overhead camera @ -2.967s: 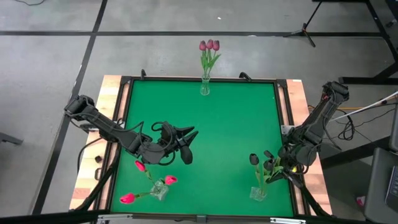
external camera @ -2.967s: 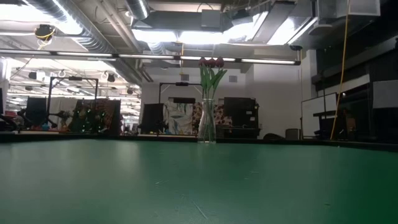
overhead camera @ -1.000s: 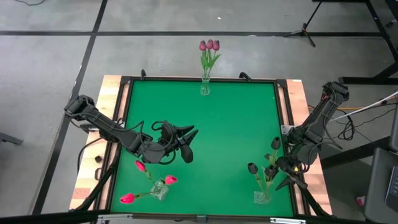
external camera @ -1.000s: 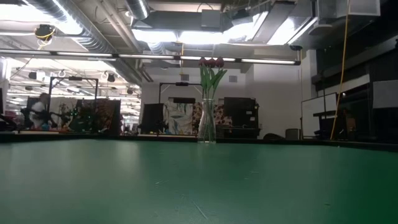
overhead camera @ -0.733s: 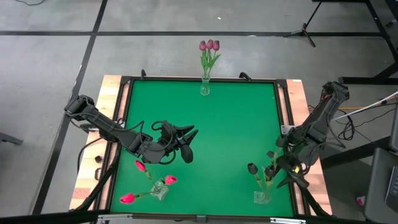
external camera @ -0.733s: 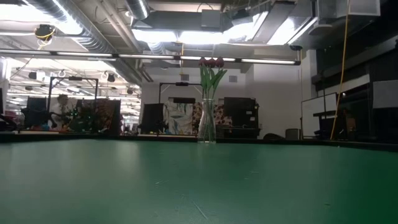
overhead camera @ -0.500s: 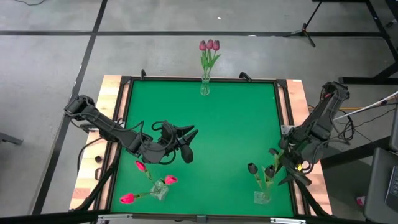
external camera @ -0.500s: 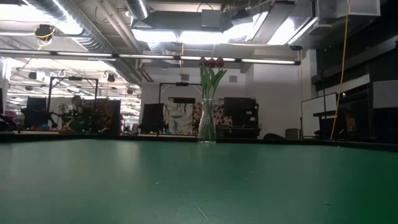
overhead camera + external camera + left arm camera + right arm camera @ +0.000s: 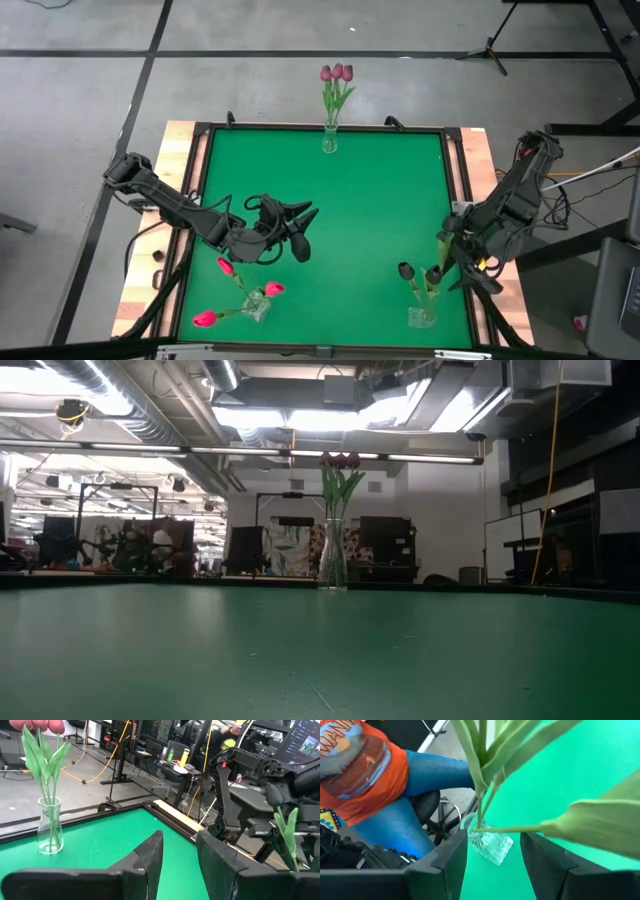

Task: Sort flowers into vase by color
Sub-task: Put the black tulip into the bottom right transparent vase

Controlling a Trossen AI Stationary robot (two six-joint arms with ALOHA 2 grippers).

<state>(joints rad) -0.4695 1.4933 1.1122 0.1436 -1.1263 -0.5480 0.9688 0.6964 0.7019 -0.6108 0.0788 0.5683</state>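
Vases (image 9: 329, 140): three; tulips: nine.

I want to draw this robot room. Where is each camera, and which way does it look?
High view: above, looking straight down at the green table, both arms showing.
Low view: at table height, looking level across to the purple tulips; no arm shows.
Left wrist view: behind the open left gripper, facing those purple tulips too.
Right wrist view: behind the open right gripper, facing a glass vase.
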